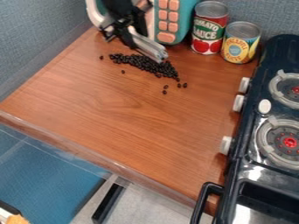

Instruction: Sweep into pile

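"Where is the black robot gripper [121,21]?"

"At the top of the view, left of centre, above the back of the brown wood-grain counter [123,118]. A long silver-grey bar [149,47] slants from it down to the upper edge of the beans."

"Is the gripper open or closed?"

"I can't tell, nor whether it is gripping the bar. I can't say if the bar touches the beans either."

"And the beans?"

"The small, shiny black beans [149,64] lie on the counter in a long, uneven band, running from upper left to lower right and thickest near the bar's end. One stray sits off the left end, one just below the band, and a few near its lower right end."

"What stands behind them?"

"A teal toy [184,19] with salmon-pink buttons, partly behind the gripper. To its right are a red and green tomato sauce can [209,33] and a shorter yellow and blue can [240,43], both upright, near each other."

"And along the right?"

"A dark toy stove [252,120] with white knobs, grey burner rings with red centres, and a black handle [204,199] at its front. Blue-grey walls [38,35] rise behind and to the left of the counter."
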{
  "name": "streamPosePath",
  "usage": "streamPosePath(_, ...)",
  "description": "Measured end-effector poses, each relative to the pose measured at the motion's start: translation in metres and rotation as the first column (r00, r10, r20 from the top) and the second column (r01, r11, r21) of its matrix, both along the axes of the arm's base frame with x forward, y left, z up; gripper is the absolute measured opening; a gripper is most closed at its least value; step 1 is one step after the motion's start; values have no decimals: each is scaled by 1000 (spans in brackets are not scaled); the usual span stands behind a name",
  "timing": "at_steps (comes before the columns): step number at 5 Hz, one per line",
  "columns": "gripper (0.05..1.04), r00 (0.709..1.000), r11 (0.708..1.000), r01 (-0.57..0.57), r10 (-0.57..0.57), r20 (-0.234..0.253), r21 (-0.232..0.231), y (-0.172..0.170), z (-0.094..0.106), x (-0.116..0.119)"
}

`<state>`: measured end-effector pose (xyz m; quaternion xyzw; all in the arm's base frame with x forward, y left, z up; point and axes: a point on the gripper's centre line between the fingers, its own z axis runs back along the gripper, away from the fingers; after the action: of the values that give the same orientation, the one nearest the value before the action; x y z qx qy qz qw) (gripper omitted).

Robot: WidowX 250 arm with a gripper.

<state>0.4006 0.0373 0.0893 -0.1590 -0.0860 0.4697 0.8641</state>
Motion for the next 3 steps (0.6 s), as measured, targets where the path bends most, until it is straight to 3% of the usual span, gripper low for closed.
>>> streamPosePath(1,366,962,961,273,-273,0,52,-61,-1,-2)
streamPosePath(2,366,872,871,487,-489,11,61,-103,-2,-9)
streamPosePath(3,366,712,711,702,-701,-38,43,-134,-17,-22)
